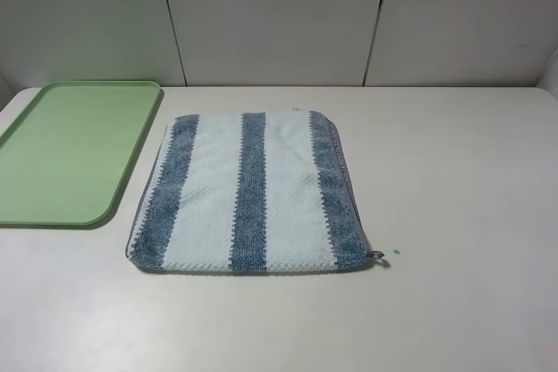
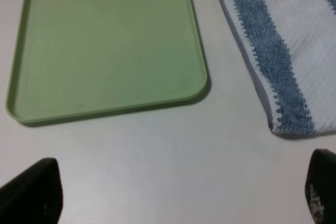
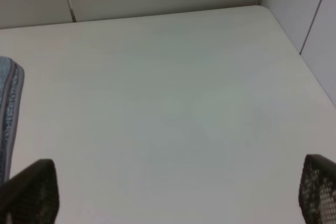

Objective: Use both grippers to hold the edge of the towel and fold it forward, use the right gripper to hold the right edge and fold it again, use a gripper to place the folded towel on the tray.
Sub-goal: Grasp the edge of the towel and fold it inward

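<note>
The towel lies flat on the white table, with broad blue-grey and pale stripes running front to back. Its grey hem edge runs down the right side to a small loop at the near right corner. The green tray sits just left of it and holds nothing. Neither gripper shows in the high view. In the left wrist view, the left gripper is open above bare table, near the tray and a towel corner. The right gripper is open over bare table, with the towel's edge off to one side.
Grey wall panels close off the table at the back, and a side wall stands at its right end. A tiny green dot marks the table beside the towel's loop.
</note>
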Robot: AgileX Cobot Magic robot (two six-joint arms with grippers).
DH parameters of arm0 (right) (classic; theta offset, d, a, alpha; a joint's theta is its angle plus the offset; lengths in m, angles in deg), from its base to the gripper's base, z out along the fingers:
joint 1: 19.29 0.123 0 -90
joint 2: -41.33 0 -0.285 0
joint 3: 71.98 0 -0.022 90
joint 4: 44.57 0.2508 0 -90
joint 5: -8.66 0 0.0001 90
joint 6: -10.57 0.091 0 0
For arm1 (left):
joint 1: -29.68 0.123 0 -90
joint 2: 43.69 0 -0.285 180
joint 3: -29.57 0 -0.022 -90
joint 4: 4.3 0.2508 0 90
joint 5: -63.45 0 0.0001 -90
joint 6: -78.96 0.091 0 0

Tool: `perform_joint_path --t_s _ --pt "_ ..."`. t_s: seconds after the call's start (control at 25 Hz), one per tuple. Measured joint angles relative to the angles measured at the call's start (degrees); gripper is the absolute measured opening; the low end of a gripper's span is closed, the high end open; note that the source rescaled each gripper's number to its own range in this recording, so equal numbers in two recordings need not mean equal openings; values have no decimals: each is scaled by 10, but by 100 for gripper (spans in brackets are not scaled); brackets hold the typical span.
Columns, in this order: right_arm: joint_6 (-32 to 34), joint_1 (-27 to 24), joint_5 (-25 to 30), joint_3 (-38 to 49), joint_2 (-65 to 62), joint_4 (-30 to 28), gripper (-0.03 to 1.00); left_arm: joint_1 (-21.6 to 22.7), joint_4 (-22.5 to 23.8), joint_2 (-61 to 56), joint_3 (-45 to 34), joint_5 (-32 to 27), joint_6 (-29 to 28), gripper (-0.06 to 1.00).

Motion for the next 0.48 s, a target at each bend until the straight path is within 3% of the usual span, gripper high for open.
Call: perform_joint_path --t_s 0.48 --pt "0 0 0 0 0 0 100 0 0 0 0 0 0 91"
